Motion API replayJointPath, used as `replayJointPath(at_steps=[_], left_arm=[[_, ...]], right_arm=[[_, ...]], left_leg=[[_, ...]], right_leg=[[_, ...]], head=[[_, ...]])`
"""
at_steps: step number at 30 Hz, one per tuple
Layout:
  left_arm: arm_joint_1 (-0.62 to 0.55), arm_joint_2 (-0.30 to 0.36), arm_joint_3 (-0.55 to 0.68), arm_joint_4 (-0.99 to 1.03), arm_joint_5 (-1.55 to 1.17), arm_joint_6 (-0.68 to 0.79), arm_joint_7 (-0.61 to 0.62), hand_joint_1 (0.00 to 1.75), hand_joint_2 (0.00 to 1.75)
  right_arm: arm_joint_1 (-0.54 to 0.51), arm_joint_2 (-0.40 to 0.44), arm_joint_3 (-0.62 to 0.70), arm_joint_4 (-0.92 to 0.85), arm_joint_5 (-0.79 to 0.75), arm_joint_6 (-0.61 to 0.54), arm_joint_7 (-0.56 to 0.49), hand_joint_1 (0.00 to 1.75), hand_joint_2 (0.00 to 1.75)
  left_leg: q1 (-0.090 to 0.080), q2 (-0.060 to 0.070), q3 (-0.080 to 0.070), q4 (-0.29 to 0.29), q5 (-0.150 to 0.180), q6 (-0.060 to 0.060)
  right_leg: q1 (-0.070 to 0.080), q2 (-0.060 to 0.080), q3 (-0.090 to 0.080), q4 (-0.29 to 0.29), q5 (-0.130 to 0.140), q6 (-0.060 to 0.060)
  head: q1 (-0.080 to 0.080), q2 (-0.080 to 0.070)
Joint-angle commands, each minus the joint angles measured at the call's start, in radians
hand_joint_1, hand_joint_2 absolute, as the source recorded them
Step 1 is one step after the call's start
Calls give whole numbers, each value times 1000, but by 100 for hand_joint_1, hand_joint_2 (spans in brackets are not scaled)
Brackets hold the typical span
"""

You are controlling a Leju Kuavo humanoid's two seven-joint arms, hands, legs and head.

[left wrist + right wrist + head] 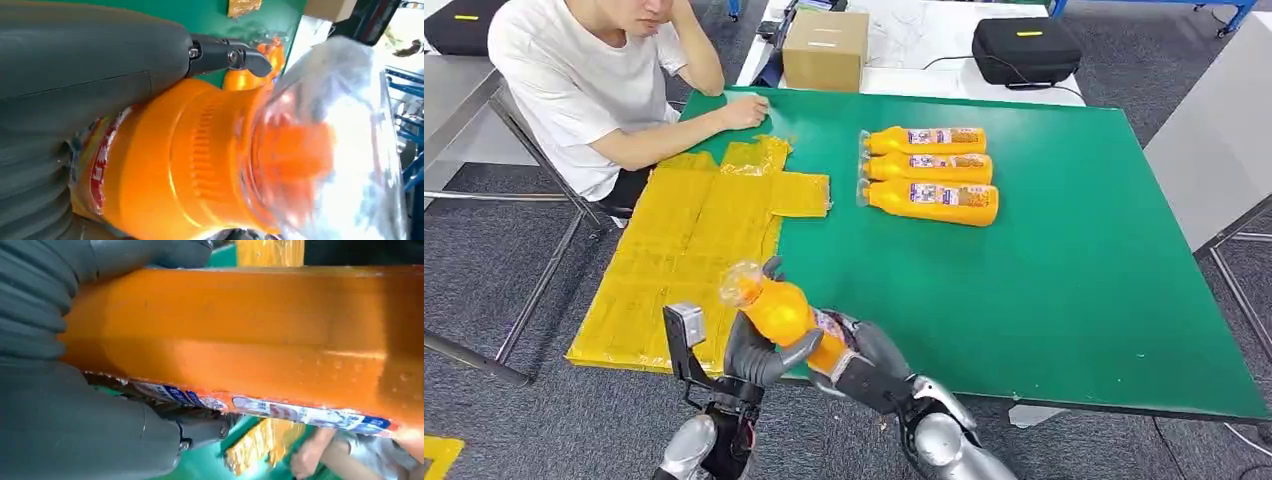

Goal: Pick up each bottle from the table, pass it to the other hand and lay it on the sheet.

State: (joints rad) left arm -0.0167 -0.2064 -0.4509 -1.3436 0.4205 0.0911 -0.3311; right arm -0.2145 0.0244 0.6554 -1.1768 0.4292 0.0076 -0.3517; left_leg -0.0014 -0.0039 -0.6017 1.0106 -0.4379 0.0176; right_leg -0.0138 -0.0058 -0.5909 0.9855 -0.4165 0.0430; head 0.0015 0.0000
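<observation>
Held item: one orange bottle (pixel 782 312), clear-capped end tilted up and toward the yellow sheet (pixel 686 250), carried above the near edge of the green table (pixel 1064 300). Left hand (pixel 759 352) is open around the bottle's upper body just below the neck; right hand (pixel 864 360) clasps its lower, labelled end, so only the right hand grips it. Left wrist view: thumb (pixel 90 60) lies along the bottle's shoulder, cap blurred and close. Right wrist view: label strip runs beneath the orange body. Remaining stock: three orange bottles (pixel 929 175) lying side by side at mid-table, caps toward the sheet, well apart from the hands. Surroundings: a seated person (pixel 594 80) at the far left corner, one forearm resting on the table beside the sheet's far end; a cardboard box (pixel 826 48) and a black case (pixel 1026 48) on the white surface beyond.
</observation>
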Motion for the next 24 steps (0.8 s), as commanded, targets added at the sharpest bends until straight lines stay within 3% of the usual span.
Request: replayJointPath(at_steps=[1, 13, 14, 15, 18, 19, 20, 21, 22, 24], left_arm=[[-14, 50, -51, 18, 96, -107, 60, 0, 175], [-43, 42, -46, 103, 183, -132, 119, 2, 175], [-46, 37, -42, 121, 208, -145, 122, 152, 175], [-50, 34, -39, 137, 227, -149, 121, 175, 175], [-56, 24, -20, 144, 250, -142, 99, 175, 175], [-56, 22, -15, 142, 257, -141, 97, 175, 175], [-57, 21, -6, 137, 265, -135, 93, 175, 175], [-56, 17, 6, 132, 280, -126, 92, 175, 175], [-54, 14, 17, 129, 297, -119, 100, 175, 175], [-55, 12, 35, 126, 314, -88, 99, 175, 175]], right_arm=[[-97, 17, 62, 76, -21, -31, 14, 175, 175], [-101, 49, 73, 33, -49, -59, -11, 175, 175], [-95, 53, 68, 19, -60, -73, -17, 175, 175], [-93, 55, 66, 9, -69, -87, -20, 175, 175], [-102, 57, 70, 5, -74, -90, -16, 171, 175], [-104, 59, 72, 8, -75, -89, -15, 37, 175], [-104, 63, 79, 14, -75, -87, -15, 0, 175], [-99, 72, 79, 19, -81, -95, -12, 0, 175], [-96, 78, 80, 21, -83, -104, -13, 0, 0], [-85, 84, 87, 6, -53, -164, -40, 0, 0]], left_leg=[[0, 3, 4, -1, -1, -1], [0, 2, 2, -1, 0, -1], [0, 2, 4, -1, -1, -1], [0, 2, 4, -1, -1, -1], [0, 3, 3, -1, -1, -1], [0, 3, 2, 0, -1, -1], [0, 3, 4, 0, -1, -1], [0, 4, 3, 0, -1, -1], [0, 3, 2, 0, -1, -1], [1, 3, 3, 0, -1, -2]], right_leg=[[0, 3, 2, 0, 0, -2], [0, 1, 1, 0, 0, -1], [0, 2, 3, -1, -1, -2], [0, 2, 3, -1, -1, -1], [0, 3, 2, 0, 0, -1], [0, 3, 1, 0, 0, -1], [0, 3, 3, 0, -1, -2], [0, 4, 2, 0, 0, -2], [0, 3, 1, 0, 0, -1], [1, 3, 2, 0, -1, -2]], head=[[0, 0], [0, 0], [0, 0], [0, 0], [0, 0], [0, 0], [0, 0], [0, 0], [0, 0], [1, 0]])
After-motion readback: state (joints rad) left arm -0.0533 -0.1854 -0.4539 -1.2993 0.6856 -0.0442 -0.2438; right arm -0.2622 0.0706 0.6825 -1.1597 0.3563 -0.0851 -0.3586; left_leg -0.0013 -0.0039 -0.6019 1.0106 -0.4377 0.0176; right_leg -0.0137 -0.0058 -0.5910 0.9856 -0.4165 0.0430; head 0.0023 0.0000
